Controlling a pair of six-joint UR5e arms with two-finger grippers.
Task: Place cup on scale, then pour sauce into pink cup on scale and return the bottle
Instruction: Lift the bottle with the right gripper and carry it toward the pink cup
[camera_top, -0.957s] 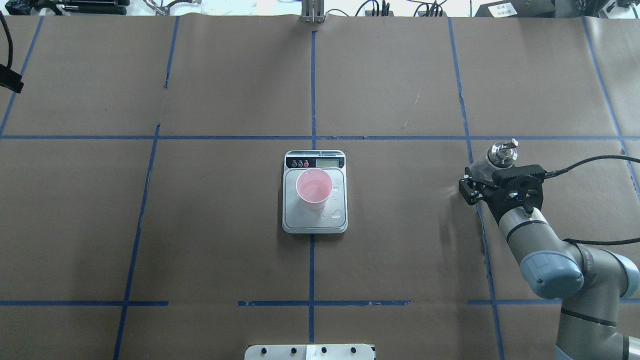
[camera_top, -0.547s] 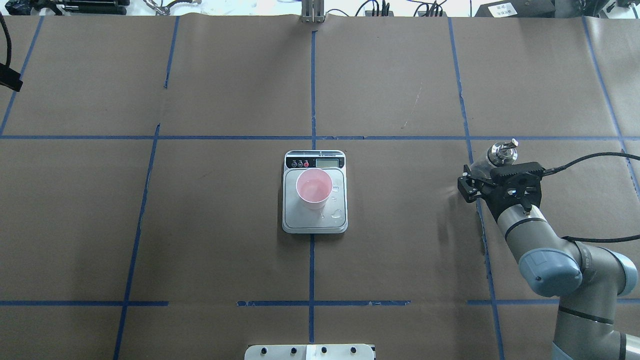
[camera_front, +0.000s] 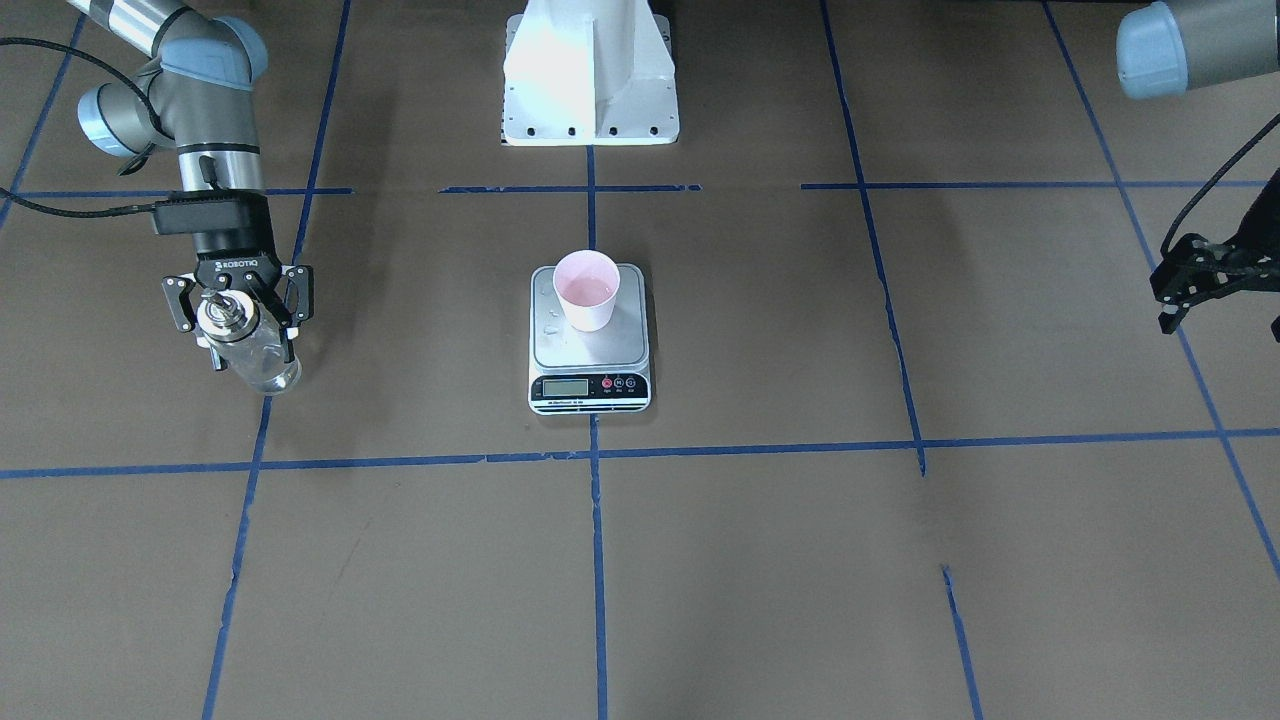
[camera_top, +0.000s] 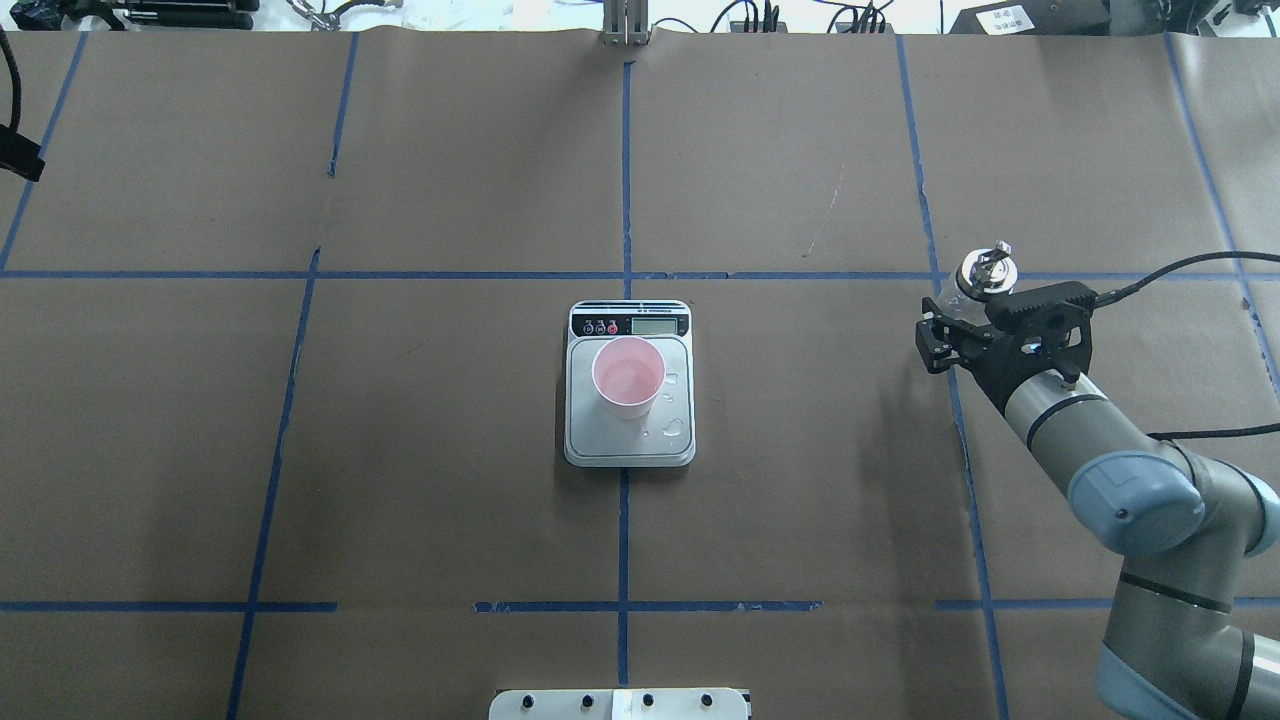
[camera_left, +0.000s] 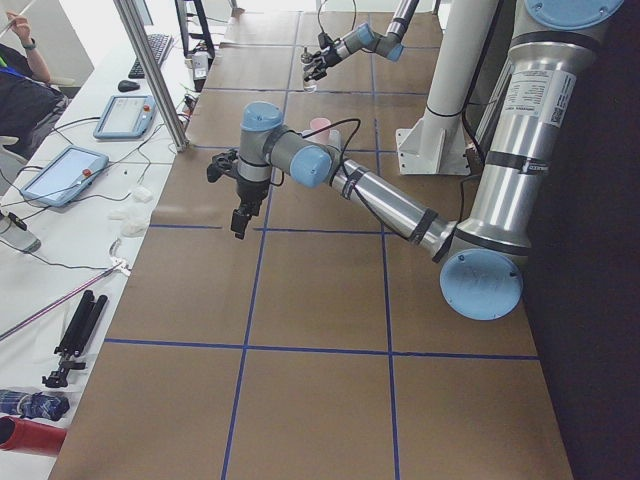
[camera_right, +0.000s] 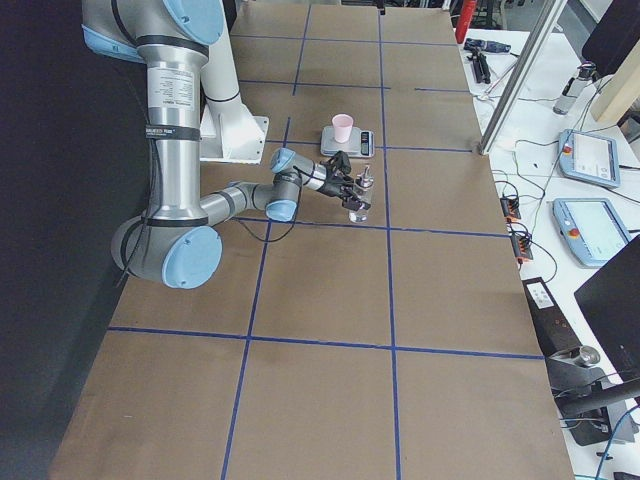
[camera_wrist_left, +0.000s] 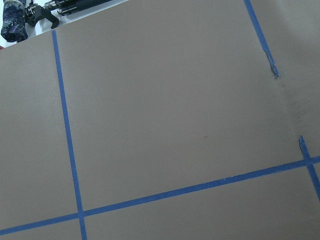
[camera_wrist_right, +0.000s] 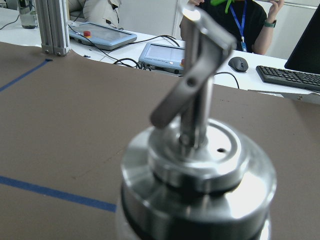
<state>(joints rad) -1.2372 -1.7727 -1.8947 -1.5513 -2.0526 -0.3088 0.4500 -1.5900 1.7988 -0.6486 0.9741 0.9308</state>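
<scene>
Glass bottle (camera_front: 262, 360) clear, metal-capped; pink cup (camera_front: 587, 290) upright on scale (camera_front: 600, 348).

Brown paper tabletop (camera_top: 450, 450) gridded with blue tape (camera_top: 627, 150); alongside, white bench (camera_left: 70, 250) with teach pendants (camera_left: 123, 116), keyboard (camera_left: 157, 50).

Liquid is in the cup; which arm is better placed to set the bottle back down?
Right. The right gripper holds the bottle, well clear of the scale and cup; the left gripper sits far off at the opposite side.
</scene>
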